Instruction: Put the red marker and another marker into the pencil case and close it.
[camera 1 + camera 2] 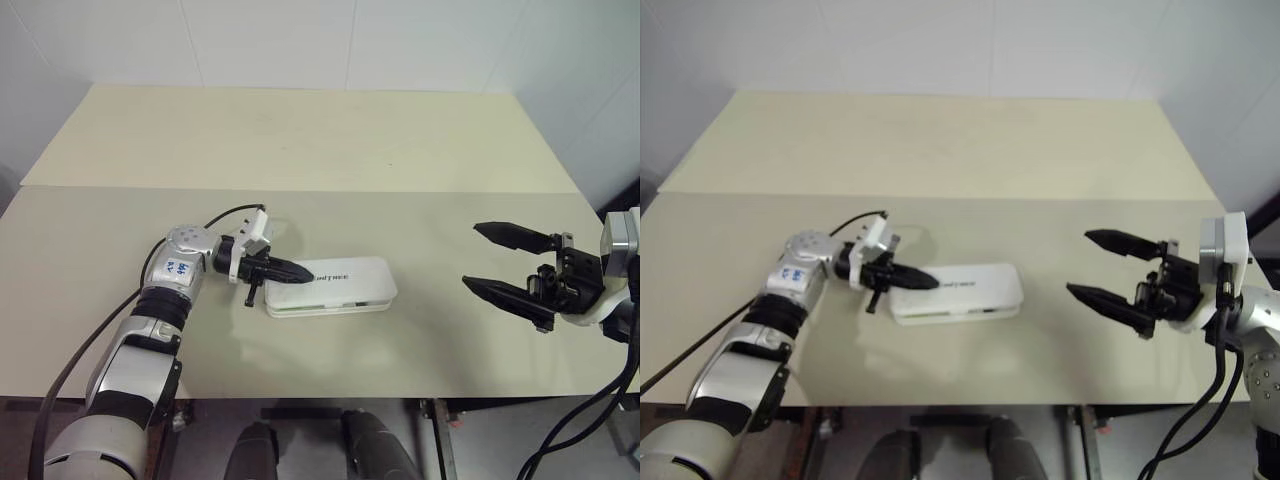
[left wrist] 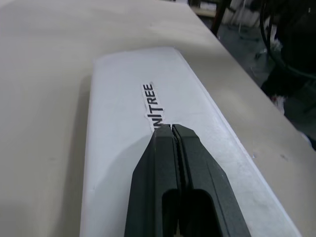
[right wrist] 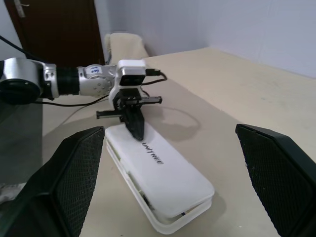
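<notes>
The white pencil case lies flat on the table in front of me, its lid with the dark "UNITREE" lettering facing up and a thin seam showing along its side. My left gripper is shut, and its joined tips rest on the left end of the lid beside the lettering. My right gripper hovers open and empty well to the right of the case, pointing toward it. The red marker and the other marker are hidden from view.
The beige table has a seam running across it behind the case. A black cable loops from my left wrist. The table's front edge lies close below the case, and its right edge is under my right gripper.
</notes>
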